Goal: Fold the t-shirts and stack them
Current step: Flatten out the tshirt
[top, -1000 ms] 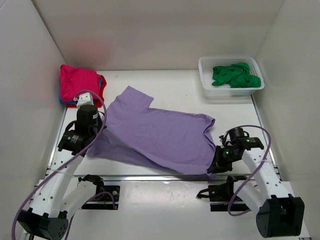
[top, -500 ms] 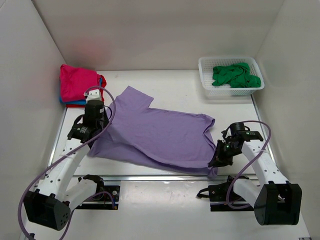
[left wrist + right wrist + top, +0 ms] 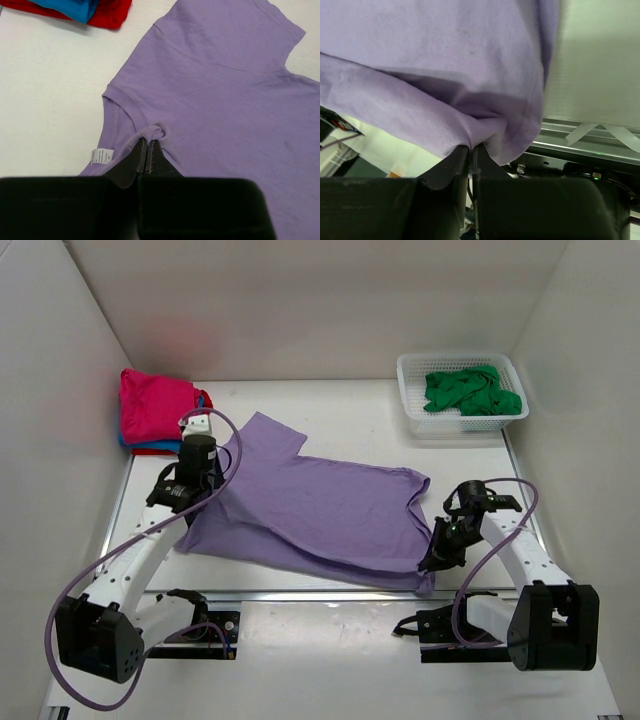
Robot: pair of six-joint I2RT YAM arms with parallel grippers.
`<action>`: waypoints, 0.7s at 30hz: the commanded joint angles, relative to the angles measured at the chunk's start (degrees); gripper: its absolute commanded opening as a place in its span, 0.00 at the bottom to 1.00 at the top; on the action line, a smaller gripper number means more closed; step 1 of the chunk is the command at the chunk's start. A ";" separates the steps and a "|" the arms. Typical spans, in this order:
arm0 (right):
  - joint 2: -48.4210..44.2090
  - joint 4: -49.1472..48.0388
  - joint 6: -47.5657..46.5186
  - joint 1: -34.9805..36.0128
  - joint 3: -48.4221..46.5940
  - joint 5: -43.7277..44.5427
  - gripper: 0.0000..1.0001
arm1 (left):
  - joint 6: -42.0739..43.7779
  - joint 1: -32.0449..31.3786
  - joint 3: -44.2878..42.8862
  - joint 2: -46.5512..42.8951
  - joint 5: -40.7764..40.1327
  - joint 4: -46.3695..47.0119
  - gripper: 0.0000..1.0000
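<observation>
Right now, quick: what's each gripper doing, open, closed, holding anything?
Left gripper: closed, pinching the lilac t-shirt at its neckline.
Right gripper: closed, pinching a bunched corner of the lilac t-shirt.

The top camera looks down from high at 6 o'clock over the whole table [image 3: 350, 405]. The left wrist camera sits close above the left gripper [image 3: 146, 150], facing 12 o'clock. The right wrist camera, close above the right gripper [image 3: 471, 150], faces 12 o'clock. All share the purple shirt [image 3: 320, 510].
</observation>
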State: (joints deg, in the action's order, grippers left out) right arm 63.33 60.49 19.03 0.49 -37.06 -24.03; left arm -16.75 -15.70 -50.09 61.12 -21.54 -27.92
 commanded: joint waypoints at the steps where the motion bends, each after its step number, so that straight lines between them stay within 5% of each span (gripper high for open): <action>1: 1.09 -1.51 0.66 -1.46 -2.40 1.71 0.02 | 0.93 0.06 -0.19 1.53 -1.31 3.57 0.00; 21: 6.36 -5.47 1.54 -1.38 -4.42 3.55 0.00 | 1.46 0.41 -1.68 7.96 -0.96 7.79 0.00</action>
State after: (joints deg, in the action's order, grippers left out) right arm 69.41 56.23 20.99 -1.19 -38.30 -21.19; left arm -15.84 -15.68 -50.11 69.69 -21.65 -22.04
